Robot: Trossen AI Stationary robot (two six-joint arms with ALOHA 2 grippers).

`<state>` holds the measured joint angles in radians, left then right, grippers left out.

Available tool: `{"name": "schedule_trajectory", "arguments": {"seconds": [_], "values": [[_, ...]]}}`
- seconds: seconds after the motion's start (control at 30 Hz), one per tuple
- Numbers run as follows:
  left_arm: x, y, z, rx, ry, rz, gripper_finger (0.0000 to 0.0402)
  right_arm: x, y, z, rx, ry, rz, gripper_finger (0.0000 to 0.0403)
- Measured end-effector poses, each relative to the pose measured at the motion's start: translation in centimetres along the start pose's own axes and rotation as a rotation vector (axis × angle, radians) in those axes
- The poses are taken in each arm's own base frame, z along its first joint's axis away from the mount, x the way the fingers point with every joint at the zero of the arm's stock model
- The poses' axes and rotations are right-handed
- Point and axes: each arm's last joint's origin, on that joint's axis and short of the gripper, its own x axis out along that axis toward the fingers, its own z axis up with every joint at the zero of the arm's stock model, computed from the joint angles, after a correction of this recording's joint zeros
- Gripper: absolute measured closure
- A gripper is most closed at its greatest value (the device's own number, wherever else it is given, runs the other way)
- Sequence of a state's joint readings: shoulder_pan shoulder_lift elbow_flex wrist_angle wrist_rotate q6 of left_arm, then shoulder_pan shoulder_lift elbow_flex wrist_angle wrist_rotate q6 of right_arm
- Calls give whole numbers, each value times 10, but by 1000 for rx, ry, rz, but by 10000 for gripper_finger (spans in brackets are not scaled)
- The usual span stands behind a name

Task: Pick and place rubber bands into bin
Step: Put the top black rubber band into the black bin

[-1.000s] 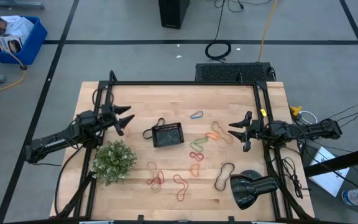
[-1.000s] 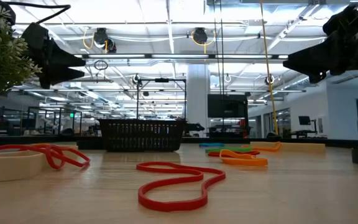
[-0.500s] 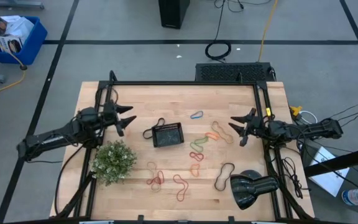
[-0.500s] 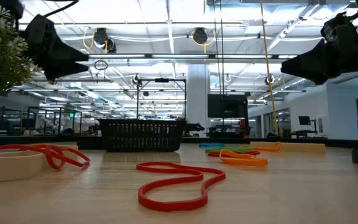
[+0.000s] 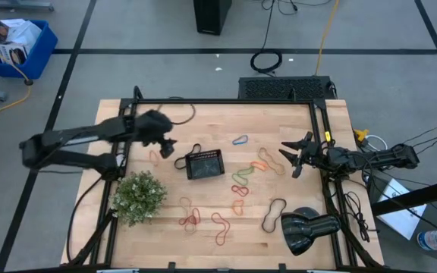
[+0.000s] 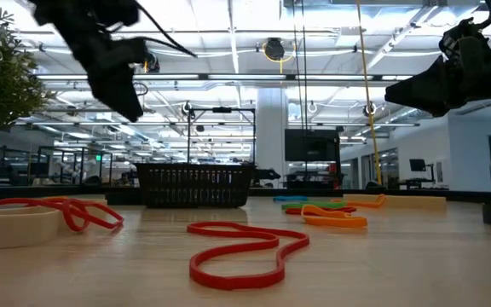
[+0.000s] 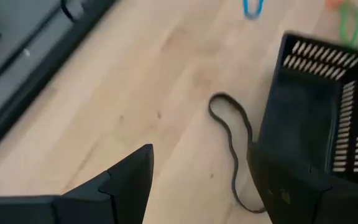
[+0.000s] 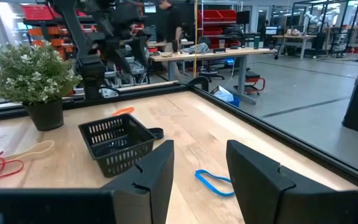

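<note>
The black mesh bin [image 5: 205, 164] stands near the table's middle. Rubber bands lie flat on the wood: a black one [image 5: 191, 152] against the bin's left side, also in the left wrist view [image 7: 232, 149], an orange one [image 5: 155, 156], a blue one [image 5: 240, 140], and orange, green, tan and red ones [image 5: 241, 182] right of and nearer than the bin. My left gripper [image 5: 166, 145] is open and empty, pointing down above the table left of the bin [image 7: 316, 124]. My right gripper [image 5: 292, 159] is open and empty, in the air at the right.
A potted green plant [image 5: 138, 196] stands at the near left. A black lamp-like object [image 5: 307, 228] lies at the near right. A black band [image 5: 274, 214] lies beside it. Black frame rails [image 5: 226, 101] run along the table's edges.
My left arm has swung up and toward the table's far side. Its gripper has gone toward the bin and tipped from level to pointing down at the black band. The bands and the bin have kept still.
</note>
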<state>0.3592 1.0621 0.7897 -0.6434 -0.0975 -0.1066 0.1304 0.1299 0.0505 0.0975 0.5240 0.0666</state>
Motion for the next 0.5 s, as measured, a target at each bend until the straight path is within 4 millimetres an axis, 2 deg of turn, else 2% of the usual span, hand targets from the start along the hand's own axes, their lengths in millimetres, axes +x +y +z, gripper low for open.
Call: {"name": "schedule_trajectory", "arguments": {"seconds": [0.1, 0.23, 0.37, 0.5], "values": [[24, -4, 7, 47, 106, -16, 135, 0, 0, 0, 0, 0, 0, 261], [52, -8, 1, 117, 250, -69, 135, 0, 0, 0, 0, 1, 0, 261], [67, -9, -5, 110, 340, -69, 135, 0, 0, 0, -1, 1, 0, 261], [71, -11, -3, 77, 332, -96, 135, 0, 0, 0, -1, 2, 0, 261]]}}
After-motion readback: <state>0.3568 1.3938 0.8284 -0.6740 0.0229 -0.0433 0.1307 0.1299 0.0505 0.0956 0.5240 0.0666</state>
